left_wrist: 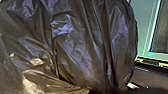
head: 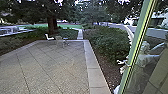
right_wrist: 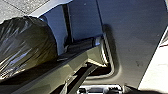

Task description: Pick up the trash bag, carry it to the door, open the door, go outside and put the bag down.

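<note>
Trash bag [left_wrist: 82, 45] is near me, close to my own body; probably tucked in tight so it clears the frame and doesn't drag. Can't tell if my gripper is clenched on it or released, fingers unreadable. Green-yellow upright [head: 135, 47] stands near right, likely door frame, so doorway looks about reached. Paved yard [head: 50, 67] spreads near to far, white chair [head: 50, 38] far left, bushes [head: 107, 41] right past the pale border [head: 96, 77]. Bag not set down; thin plastic, could snag on that upright.
</note>
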Controlling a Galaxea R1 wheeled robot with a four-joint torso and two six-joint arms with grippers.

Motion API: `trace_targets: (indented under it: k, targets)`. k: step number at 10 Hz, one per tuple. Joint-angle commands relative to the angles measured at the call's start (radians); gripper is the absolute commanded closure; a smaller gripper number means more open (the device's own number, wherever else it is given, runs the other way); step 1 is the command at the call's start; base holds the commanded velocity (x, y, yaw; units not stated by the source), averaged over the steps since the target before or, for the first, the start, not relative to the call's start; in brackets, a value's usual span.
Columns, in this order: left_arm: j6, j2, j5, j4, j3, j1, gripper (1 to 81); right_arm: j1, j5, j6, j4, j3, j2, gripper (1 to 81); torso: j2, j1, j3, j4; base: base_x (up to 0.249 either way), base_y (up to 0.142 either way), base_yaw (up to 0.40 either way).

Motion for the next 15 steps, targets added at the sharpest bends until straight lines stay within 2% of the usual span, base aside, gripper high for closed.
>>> trace_targets:
  k: [1, 15]
  targets:
    - [0.003, 0.0, 0.078, 0.002, 0.009, -0.049, 81.1, 0.049, -0.062, 0.002, 0.003, 0.008, 0.008, 1.0, 0.0, 0.0, 0.0, 0.0, 0.079, 0.0, 0.0]
    - [0.003, -0.001, 0.078, 0.002, 0.009, -0.048, 81.1, 0.049, -0.062, 0.002, 0.003, 0.003, 0.009, 1.0, 0.002, 0.001, -0.001, 0.0, 0.093, 0.0, 0.0]
